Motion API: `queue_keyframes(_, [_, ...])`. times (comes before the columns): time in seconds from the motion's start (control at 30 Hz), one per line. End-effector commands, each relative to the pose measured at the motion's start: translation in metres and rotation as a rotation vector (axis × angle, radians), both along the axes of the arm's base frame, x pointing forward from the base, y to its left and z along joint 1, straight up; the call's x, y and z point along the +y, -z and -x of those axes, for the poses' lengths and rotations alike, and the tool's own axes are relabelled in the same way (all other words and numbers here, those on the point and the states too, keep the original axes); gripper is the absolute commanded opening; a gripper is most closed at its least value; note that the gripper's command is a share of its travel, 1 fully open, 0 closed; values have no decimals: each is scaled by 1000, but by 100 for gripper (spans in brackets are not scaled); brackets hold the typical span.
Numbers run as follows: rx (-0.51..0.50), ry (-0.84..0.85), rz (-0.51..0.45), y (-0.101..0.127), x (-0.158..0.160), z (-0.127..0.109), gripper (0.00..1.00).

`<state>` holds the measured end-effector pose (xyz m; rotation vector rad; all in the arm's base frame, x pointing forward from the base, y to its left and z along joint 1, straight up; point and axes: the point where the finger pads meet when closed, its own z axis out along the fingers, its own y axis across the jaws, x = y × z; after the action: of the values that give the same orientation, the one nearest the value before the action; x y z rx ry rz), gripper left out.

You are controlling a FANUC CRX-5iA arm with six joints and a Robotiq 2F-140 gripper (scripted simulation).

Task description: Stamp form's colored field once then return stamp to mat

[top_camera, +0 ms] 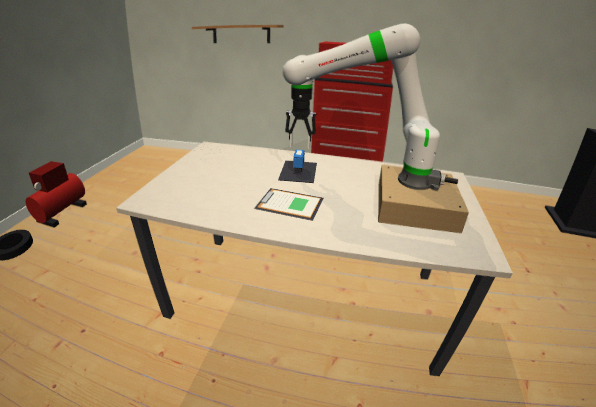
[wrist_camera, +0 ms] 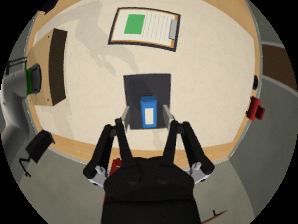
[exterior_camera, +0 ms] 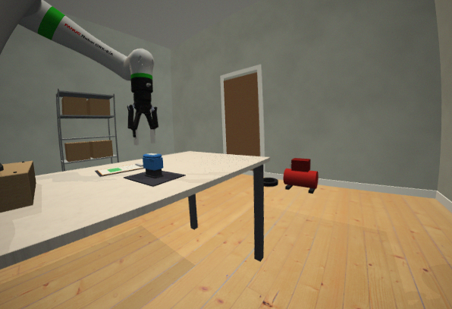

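Note:
The blue stamp (top_camera: 299, 159) stands upright at the middle of the dark mat (top_camera: 298, 171) on the table; it also shows in the exterior view (exterior_camera: 152, 163) and the wrist view (wrist_camera: 149, 111). The form (top_camera: 289, 203) on its clipboard lies in front of the mat, with a green field (top_camera: 299, 204) that bears no mark. My gripper (top_camera: 299, 135) (exterior_camera: 143, 139) hangs straight above the stamp, well clear of it, fingers pointing down. It is partly open and empty. In the wrist view the stamp shows between the two fingers.
The arm's base stands on a wooden block (top_camera: 422, 199) at the table's right side. A red tool cabinet (top_camera: 352, 104) stands behind the table. A red compressor (top_camera: 50, 192) and a black ring sit on the floor at the left.

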<state>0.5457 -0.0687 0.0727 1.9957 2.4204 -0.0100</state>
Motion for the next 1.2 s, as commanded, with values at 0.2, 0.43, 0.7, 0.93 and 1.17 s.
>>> queue_keyframes(0.2, [3, -2, -4, 6, -37, -14, 51])
queue_keyframes(0.43, [3, -2, -4, 6, -37, -14, 51])
queue_keyframes(0.7, [3, -2, -4, 11, -37, -14, 51])
queue_keyframes(0.93, [3, -2, -4, 24, -37, -14, 51])
queue_keyframes(1.17, [3, -2, -4, 56, -37, -14, 51])
